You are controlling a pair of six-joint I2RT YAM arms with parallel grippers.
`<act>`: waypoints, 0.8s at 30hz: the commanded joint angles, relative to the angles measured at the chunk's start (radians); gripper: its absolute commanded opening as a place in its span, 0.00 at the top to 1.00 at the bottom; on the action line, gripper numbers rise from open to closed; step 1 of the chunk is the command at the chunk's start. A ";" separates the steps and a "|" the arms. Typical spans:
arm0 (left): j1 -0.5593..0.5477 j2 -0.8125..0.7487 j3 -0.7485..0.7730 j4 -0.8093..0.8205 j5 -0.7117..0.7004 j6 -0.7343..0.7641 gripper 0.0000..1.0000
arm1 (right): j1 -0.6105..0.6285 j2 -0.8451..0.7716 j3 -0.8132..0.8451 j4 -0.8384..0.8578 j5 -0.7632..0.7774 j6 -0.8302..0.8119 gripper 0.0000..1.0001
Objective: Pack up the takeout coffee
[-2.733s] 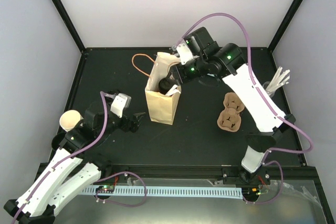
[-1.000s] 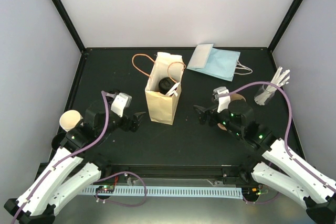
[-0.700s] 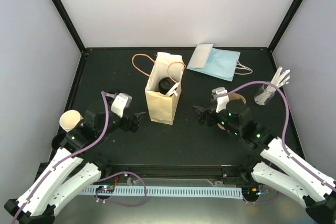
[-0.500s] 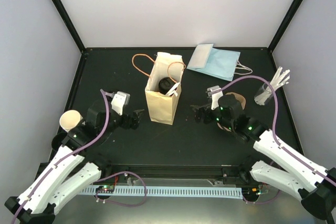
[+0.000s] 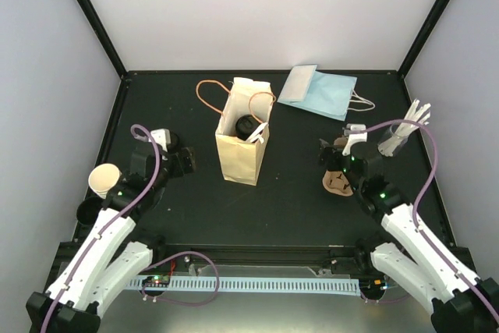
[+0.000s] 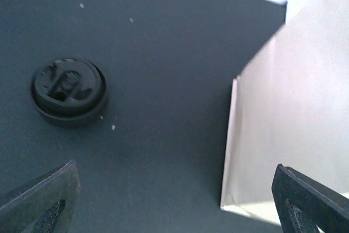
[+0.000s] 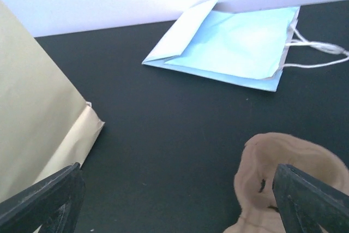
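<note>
- Takeout coffee (image 5: pixel 248 126): its black lid shows inside the open mouth of the tan paper bag (image 5: pixel 236 157), centre of the overhead frame. The cup body is hidden by the bag wall, so I cannot tell whether it sits upright or leans.
- Left gripper (image 5: pixel 187 163): just left of the bag's lower half, apart from it. Jaws are spread wide with nothing held; the wrist view shows table, a loose black lid and the bag wall beyond the fingers (image 6: pixel 41 200).
- Right gripper (image 5: pixel 324 154): right of centre, at the upper end of the brown cup carrier (image 5: pixel 341 182). Jaws are wide and empty.
- Judgement: the cup looks packed. What remains is to leave the bag standing and get clear.
- The bag is tall and probably light, so a brush on a wall or on the orange handle loop (image 5: pixel 207 95) could tip it. Move away from it, not across it.
- Right arm: lift first. The carrier lies just under the fingers and could snag.
- Left arm: a loose black lid (image 6: pixel 68 92) lies upper left in its wrist view, with the bag wall on the right. Avoid sweeping sideways.
- A blue bag (image 5: pixel 320 91) lies flat at upper right, well apart and no concern.
</note>
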 commanded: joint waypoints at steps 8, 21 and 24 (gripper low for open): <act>0.075 -0.023 -0.088 0.329 -0.117 0.100 0.01 | -0.009 -0.159 -0.201 0.348 0.026 -0.237 0.00; 0.111 0.095 -0.260 0.795 -0.327 0.395 0.01 | -0.106 0.049 -0.276 0.719 0.029 -0.410 0.02; 0.116 0.160 -0.300 0.884 -0.413 0.392 0.01 | -0.159 0.125 -0.297 0.804 0.033 -0.391 0.03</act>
